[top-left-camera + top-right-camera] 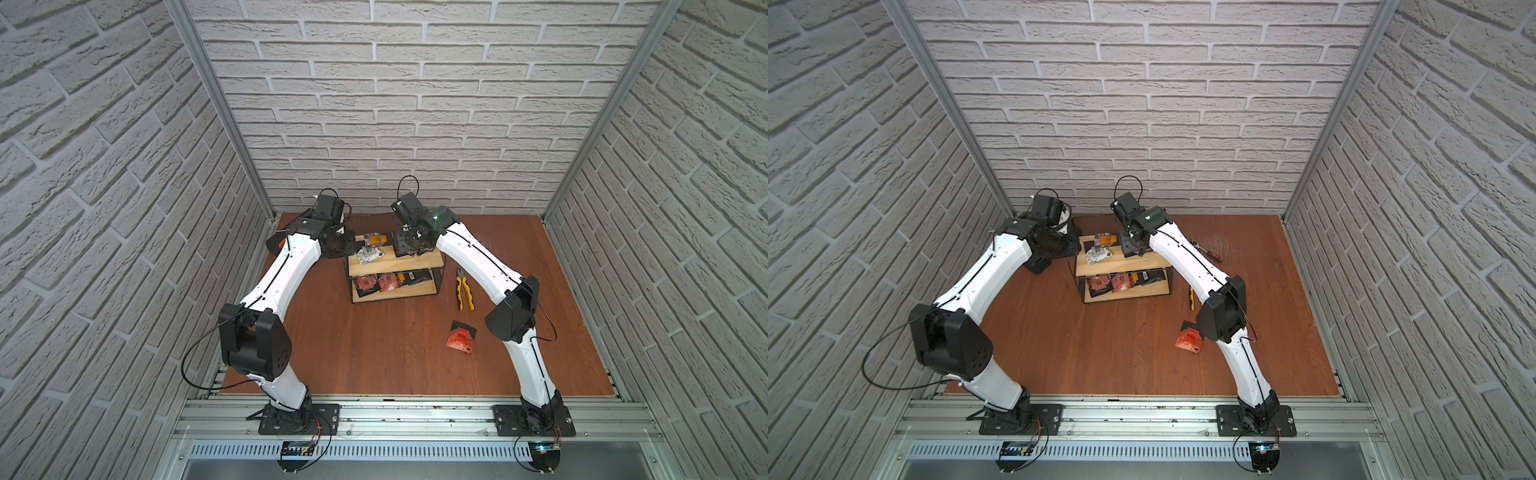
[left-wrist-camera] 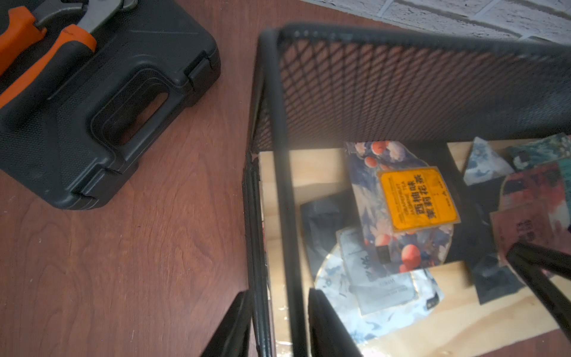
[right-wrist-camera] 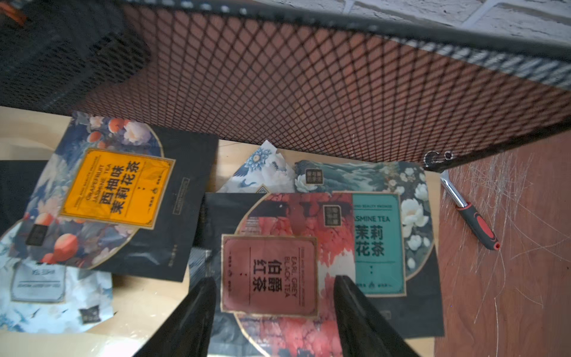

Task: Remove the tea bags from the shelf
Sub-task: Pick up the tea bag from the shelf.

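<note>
The shelf (image 1: 415, 259) stands toward the back of the brown table (image 1: 374, 353), between the two arms, and most of the tea bags (image 1: 369, 253) lie on it. The left gripper (image 2: 278, 296) is at the shelf's left end, its fingers closed on the black corner post of the frame, one finger outside and one inside. The right gripper (image 3: 274, 279) hangs over the top board at the other end with its fingers apart, one on either side of a red tea bag (image 3: 268, 275). I can't tell whether the tips touch it. That bag lies partly over a teal-labelled bag (image 3: 377, 241). An orange-labelled bag (image 3: 117, 191) sits beside it toward the left arm, overlapping a white-and-blue bag (image 3: 40, 284). More red and black bags (image 1: 376, 284) lie on the lower tier. One red bag (image 1: 461, 336) lies on the table well in front of the shelf, near the right arm's elbow. Yellow-handled pliers (image 1: 464, 286) lie just right of the shelf, a black tool case (image 2: 92, 108) sits off its left end, and a small red-handled wrench (image 3: 472, 216) lies by its back right corner.
</note>
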`<state>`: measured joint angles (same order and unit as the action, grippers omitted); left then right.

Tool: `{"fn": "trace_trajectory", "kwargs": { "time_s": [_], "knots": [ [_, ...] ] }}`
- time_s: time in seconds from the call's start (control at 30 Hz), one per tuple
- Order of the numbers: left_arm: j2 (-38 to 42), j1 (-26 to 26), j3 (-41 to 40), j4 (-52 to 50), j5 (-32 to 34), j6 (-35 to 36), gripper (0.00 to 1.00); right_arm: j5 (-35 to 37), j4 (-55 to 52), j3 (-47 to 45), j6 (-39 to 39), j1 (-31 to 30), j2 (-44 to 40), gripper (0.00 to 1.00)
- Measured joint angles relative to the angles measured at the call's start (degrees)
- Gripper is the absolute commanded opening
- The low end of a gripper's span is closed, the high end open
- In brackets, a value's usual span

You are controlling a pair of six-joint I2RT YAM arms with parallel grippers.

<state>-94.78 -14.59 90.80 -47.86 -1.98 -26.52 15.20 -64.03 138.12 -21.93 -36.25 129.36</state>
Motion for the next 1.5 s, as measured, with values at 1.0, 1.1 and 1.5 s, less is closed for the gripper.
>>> {"fn": "trace_trajectory", "kwargs": {
  "time_s": [1.0, 1.1, 1.5],
  "knots": [
    [-0.1, 0.1, 0.1, -0.1, 0.0, 0.9, 0.35, -3.2, 3.4, -5.8, -2.8, 0.0, -1.7, 0.02],
    [-0.1, 0.1, 0.1, -0.1, 0.0, 0.9, 0.35, -3.7, 3.4, -5.9, -3.1, 0.0, -1.8, 0.04],
    [-0.1, 0.1, 0.1, -0.1, -0.1, 0.9, 0.35, -2.2, 0.8, -3.8, -1.6, -0.4, -4.3, 0.44]
  ]
}}
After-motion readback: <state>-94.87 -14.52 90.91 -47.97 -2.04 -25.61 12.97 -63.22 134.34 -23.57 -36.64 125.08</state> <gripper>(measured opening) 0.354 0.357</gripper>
